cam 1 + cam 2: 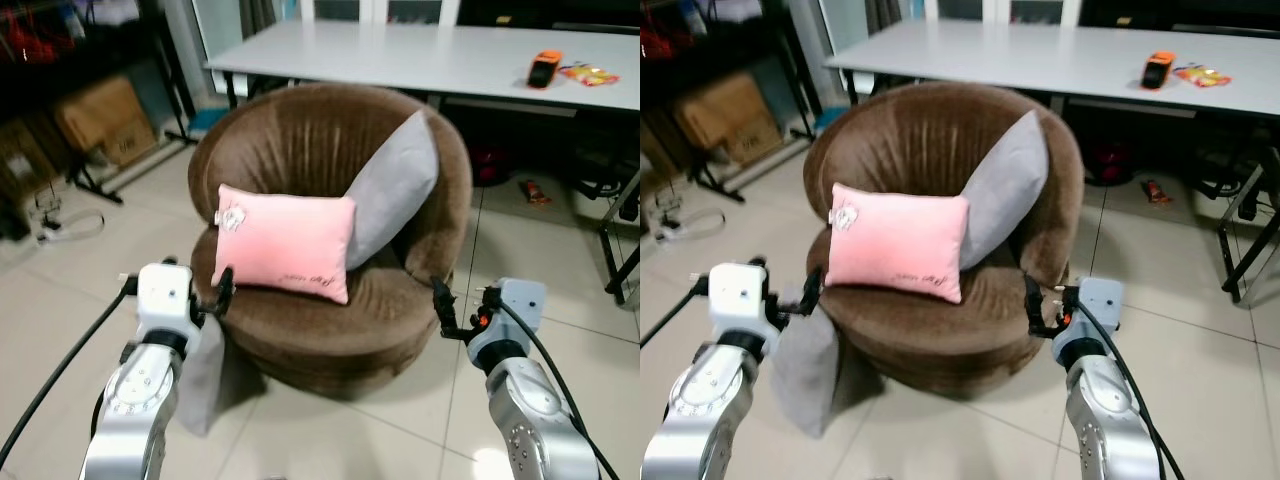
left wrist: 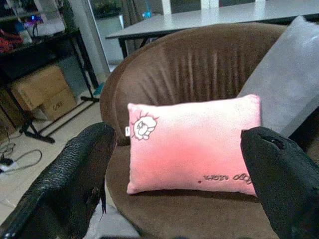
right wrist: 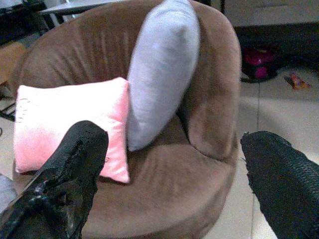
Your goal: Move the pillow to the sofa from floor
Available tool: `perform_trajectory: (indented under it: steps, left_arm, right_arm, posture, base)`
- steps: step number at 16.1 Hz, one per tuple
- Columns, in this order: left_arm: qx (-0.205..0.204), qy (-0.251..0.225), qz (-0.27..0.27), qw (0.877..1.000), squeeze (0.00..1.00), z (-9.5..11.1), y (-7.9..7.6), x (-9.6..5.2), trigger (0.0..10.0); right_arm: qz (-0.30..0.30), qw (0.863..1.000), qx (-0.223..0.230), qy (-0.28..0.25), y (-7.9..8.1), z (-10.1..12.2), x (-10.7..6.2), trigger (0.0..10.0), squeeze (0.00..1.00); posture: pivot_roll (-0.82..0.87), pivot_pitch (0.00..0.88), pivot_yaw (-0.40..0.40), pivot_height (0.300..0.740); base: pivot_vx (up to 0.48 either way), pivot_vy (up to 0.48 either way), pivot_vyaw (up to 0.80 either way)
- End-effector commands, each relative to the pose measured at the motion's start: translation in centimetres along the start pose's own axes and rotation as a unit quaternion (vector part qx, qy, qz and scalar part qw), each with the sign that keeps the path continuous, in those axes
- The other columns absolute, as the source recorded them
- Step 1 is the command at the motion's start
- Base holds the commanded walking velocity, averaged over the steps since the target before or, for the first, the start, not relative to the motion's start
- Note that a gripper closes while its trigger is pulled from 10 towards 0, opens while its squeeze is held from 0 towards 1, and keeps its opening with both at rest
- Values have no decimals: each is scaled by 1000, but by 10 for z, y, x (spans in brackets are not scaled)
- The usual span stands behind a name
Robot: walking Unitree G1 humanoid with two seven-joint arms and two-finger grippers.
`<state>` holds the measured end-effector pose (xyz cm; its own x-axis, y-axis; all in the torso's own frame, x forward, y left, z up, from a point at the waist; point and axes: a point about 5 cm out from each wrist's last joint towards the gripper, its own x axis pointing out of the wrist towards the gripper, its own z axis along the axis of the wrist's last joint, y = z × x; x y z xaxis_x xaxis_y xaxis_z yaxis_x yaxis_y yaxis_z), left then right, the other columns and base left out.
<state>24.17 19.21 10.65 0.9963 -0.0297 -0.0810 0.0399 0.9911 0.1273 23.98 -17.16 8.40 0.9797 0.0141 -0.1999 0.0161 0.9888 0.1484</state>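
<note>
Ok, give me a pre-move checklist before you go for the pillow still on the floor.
1. Target found: grey floor pillow leaning against the brown chair, beside the left arm: ok.
2. Left gripper open, nothing held: ok.
3. Right gripper open, nothing held: ok.
4. Free room on the seat: pink pillow and grey pillow take much of it: cannot tell.
5. Left gripper lined up on the target: it points at the pink pillow instead: not ok.

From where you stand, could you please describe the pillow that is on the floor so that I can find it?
Start at the round brown velvet armchair. At its front-left foot, a plain grey fabric pillow stands on the tiled floor, leaning against the chair. Unlike the pink pillow and the other grey pillow, it is off the seat.
</note>
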Motion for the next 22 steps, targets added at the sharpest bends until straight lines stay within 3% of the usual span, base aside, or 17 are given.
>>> perform_trajectory:
  steps: [1, 3, 4, 10, 13, 18, 22]
  left_arm:
    - [6, 7, 2, 1000, 302, -2, 2, 0, 10000]
    - [4, 8, -1, 1000, 302, -3, 2, 1, 10000]
    - [6, 6, -5, 1000, 306, -2, 0, 2, 10000]
    - [6, 6, -9, 1000, 310, -2, -1, 3, 10000]
    - [6, 8, -11, 1000, 306, -3, -2, 2, 10000]
    - [6, 9, -8, 1000, 306, -3, 0, 1, 10000]
    - [0, -3, 7, 1000, 318, 1, 6, 1, 10000]
  right_arm:
    - [14, 1000, -4, -18, 7, 5, 3, 10000, 0]
    - [34, 999, 6, -11, 12, 4, 3, 10000, 0]
    - [20, 1000, -11, -6, 10, 2, 3, 10000, 0]
    - [10, 1000, 18, 11, 11, -2, 5, 10000, 0]
    - [7, 1000, 10, 12, 10, -2, 3, 10000, 0]
    - [34, 998, 56, 16, 16, -2, 0, 10000, 0]
    - [36, 999, 13, 13, 18, -2, 3, 10000, 0]
  posture:
    - [-78, 0, 57, 740]
    - [-84, 0, 59, 740]
    - [-77, 0, 56, 740]
    - [-81, 14, 47, 740]
    - [-80, 27, 46, 740]
    - [-76, 29, 44, 740]
    - [-71, 29, 45, 740]
  base:
    - [0, 307, 0]
    - [0, 326, 0]
    - [0, 349, 0]
    - [0, 372, 0]
    - [0, 389, 0]
    - [0, 388, 0]
    - [0, 0, 0]
